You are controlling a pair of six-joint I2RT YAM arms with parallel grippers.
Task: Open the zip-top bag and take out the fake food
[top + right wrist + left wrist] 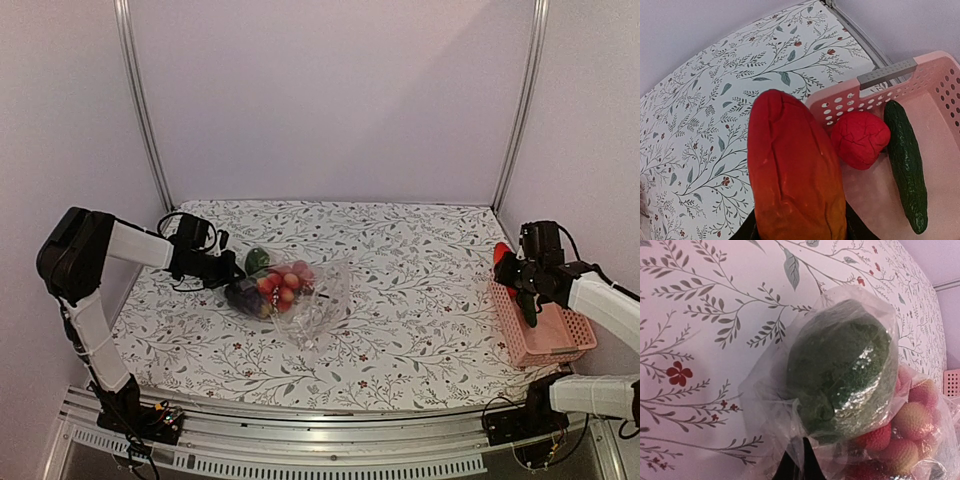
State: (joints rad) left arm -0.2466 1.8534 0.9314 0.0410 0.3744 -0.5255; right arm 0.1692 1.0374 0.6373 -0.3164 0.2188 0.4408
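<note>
From above, the clear, crinkly zip-top bag (312, 300) lies left of centre on the floral-patterned desk (420, 250), with the small plastic fake food (272, 285) bunched inside. The left end effector (228, 272) pinches the bag's left end. The right end effector (515, 278) hangs over the pink mesh basket (560, 345).

Left wrist: the film looks thin, limp and slippery, best gripped at an edge fold. The jaws are pressed together on it below a bumpy dark green piece (840, 370).

Right wrist: the jaws clamp a smooth red-orange long piece (792, 175), probably rigid and light.
</note>
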